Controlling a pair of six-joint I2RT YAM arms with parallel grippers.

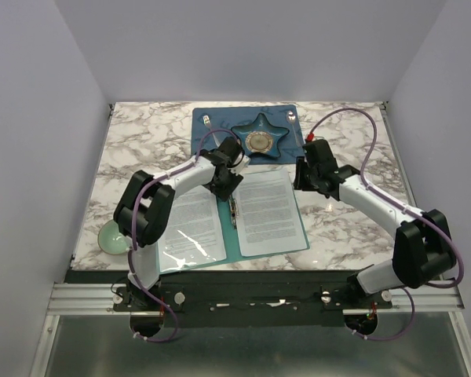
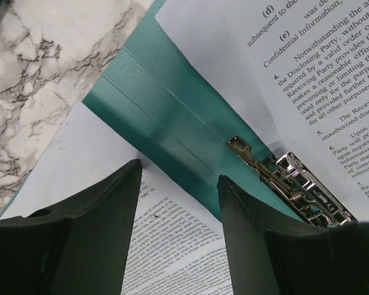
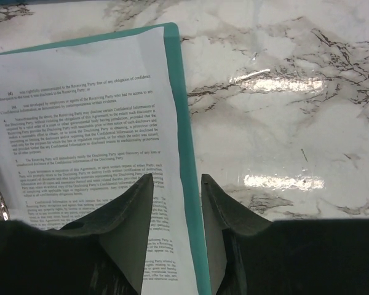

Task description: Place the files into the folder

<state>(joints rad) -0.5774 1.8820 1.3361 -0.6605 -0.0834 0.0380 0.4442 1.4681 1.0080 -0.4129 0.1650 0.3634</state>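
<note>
Files (image 1: 263,210) lie on both halves of the open folder (image 1: 234,242), at the near middle of the table (image 1: 141,141). The left gripper (image 2: 179,175) hangs open and empty by the spine clip (image 2: 283,181). The right gripper (image 3: 177,178), narrowly parted and empty, hovers over the right sheet's edge. Probably next: gather the sheets and close the cover.

The white marble-patterned table (image 1: 141,141), veined in grey, carries three things directly on its top. A teal-green thin folder (image 1: 234,245) lies open and flat at the middle, toward the near edge. A dark blue rectangular placemat (image 1: 220,127) lies beyond it along the far edge, near the folder's far end. A pale green round bowl (image 1: 112,236) stands by the near left corner, close to the folder's left side.
</note>
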